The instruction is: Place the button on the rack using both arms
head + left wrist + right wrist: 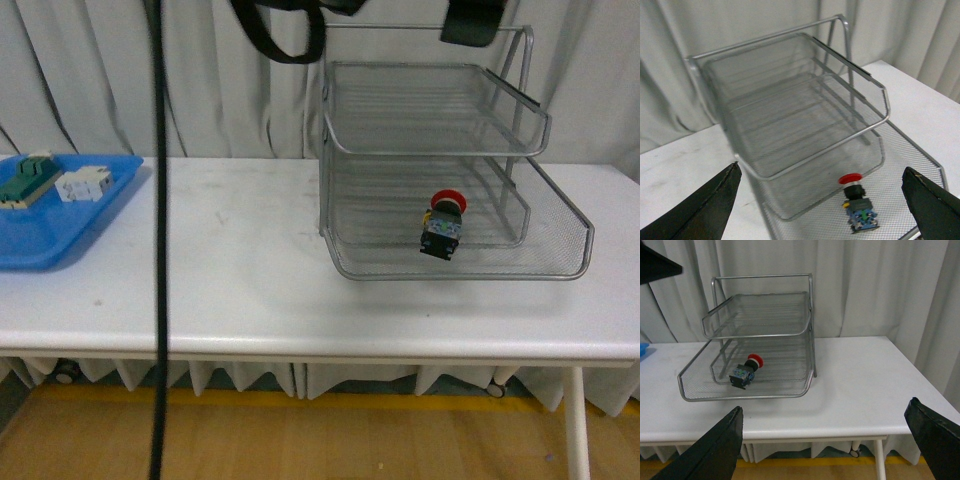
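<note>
Black cable (159,250) is hanging straight down closest to the front camera, crossing a white table (250,280) that is standing on a wooden floor (350,440) before pale pleated curtains (100,70). At the table's left a blue tray (40,250) is holding a green-and-cream block (22,180) and a white part (82,184). At the right the rack (460,275) is standing, with the button (443,225) lying on its side in the lowest, forward-reaching tier, its red cap pointing toward the curtains. From the left wrist, the left gripper (822,200) is hovering above the rack, its fingers (710,205) spreading wide and holding nothing, with the button lying below on the bottom mesh. From the right wrist, the right gripper (825,445) is hanging well apart from the rack, its fingers (715,450) likewise spreading wide and gripping nothing, the button showing in the bottom tier
</note>
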